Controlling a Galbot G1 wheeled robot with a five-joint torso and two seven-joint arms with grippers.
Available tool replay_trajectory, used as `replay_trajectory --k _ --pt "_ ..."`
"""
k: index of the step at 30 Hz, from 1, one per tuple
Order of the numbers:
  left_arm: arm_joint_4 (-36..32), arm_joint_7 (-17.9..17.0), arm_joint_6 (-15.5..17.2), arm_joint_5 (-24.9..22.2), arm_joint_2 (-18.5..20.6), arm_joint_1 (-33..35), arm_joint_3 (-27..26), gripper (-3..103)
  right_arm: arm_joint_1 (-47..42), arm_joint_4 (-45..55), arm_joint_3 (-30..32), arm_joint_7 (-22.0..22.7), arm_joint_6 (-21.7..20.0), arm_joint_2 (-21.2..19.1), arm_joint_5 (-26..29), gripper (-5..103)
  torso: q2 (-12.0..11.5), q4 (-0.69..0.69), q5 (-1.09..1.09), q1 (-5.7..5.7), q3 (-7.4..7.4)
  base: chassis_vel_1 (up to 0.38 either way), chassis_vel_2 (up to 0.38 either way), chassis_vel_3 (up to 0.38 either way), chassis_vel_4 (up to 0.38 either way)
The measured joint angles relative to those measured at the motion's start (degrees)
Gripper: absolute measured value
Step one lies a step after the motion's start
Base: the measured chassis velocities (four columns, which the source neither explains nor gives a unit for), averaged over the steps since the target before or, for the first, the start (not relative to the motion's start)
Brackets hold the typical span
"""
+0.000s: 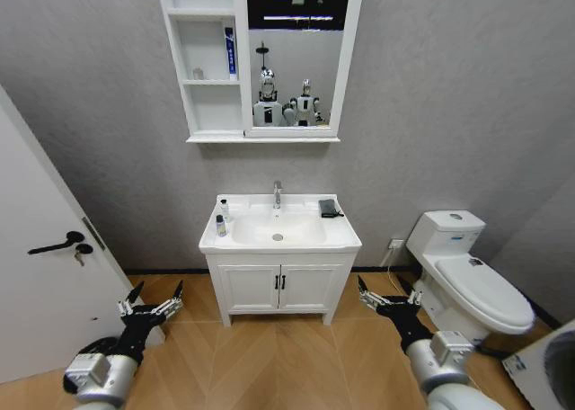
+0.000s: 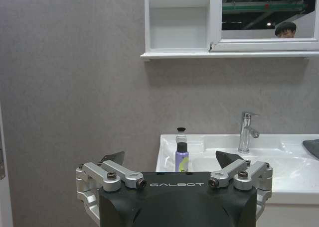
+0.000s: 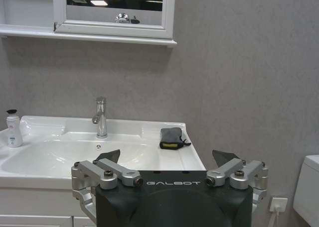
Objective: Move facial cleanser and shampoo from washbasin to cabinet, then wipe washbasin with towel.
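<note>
Towel (image 1: 330, 208) on washbasin (image 1: 346, 242) rim, two bottles (image 1: 221, 219) opposite

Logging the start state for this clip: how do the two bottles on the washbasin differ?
The purple bottle has a lilac body with a yellow-green patch and a black cap; the white bottle has a white body, also black-capped. The purple bottle stands nearer the washbasin's front edge; the white bottle stands behind it, toward the wall. Both are upright on the basin's left side, untouched, with the left pincer and right pincer open, low and well short of them.
</note>
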Motion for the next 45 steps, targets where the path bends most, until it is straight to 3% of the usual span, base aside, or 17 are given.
replay_trajectory --k 3,32,35,37,43,45 --pt "-0.2 0.0 -0.03 -0.02 -0.04 0.06 0.0 100 -0.24 0.0 -0.12 -0.52 0.1 0.02 -0.63 100 0.0 -0.05 -0.01 0.0 0.0 -0.194 0.189 0.196 -0.191" --pt "-0.47 -0.21 -0.87 0.89 -1.24 0.5 0.13 100 0.22 0.0 -0.9 0.42 1.09 -0.31 -0.98 100 -0.01 -0.01 -0.01 0.02 0.01 -0.177 0.183 0.182 -0.178" --pt "0.16 -0.68 -0.94 1.25 -0.85 -0.03 0.54 100 0.83 0.0 -0.46 1.08 1.18 -1.09 -0.35 100 -0.02 -0.01 0.02 0.06 0.03 -0.096 0.087 0.064 -0.028" --pt "1.05 -0.87 -1.22 1.91 -0.4 -0.34 1.03 100 1.36 0.0 0.15 1.98 1.19 -2.08 0.89 100 -0.02 -0.08 -0.01 0.02 0.01 -0.073 0.028 0.015 -0.024" --pt "3.17 -0.96 -1.84 1.98 1.38 -0.49 2.29 100 2.38 -0.33 0.72 3.45 1.12 -4.47 3.73 100 0.02 0.0 -0.01 -0.05 -0.01 0.02 -0.003 -0.008 0.016" --pt "5.53 -0.38 -4.03 1.92 2.41 -1.08 3.49 100 3.18 -1.34 0.7 3.72 1.07 -4.94 4.51 100 0.02 -0.02 0.02 -0.05 -0.01 0.0 0.0 0.0 0.0"
